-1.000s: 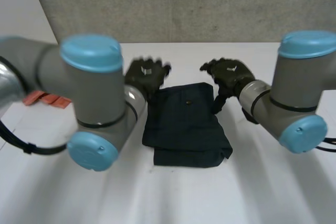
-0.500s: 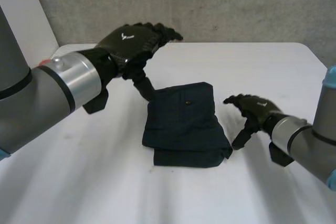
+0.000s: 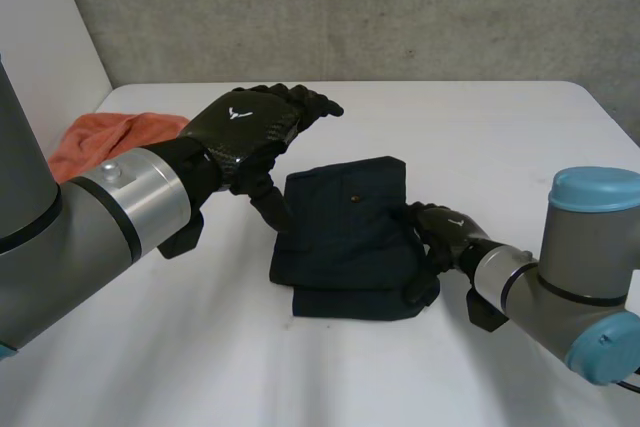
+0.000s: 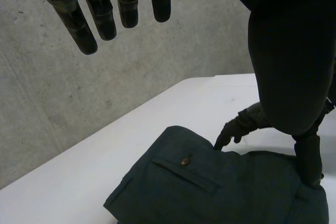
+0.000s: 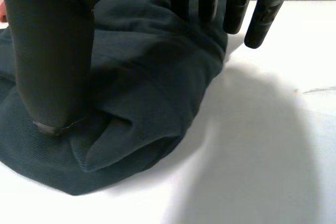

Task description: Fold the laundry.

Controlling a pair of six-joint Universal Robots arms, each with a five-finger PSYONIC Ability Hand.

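Right hand (image 3: 447,230) is pressed, fingers straight, on the folded dark garment's (image 3: 345,237) near corner; left hand (image 3: 248,127) is spread open above its opposite edge, thumb not touching.

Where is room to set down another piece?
Free: the table behind the trousers up to the wall, and the near strip before them. Crowded: the trousers' sides, with the left hand and right hand there; orange cloth at far left.
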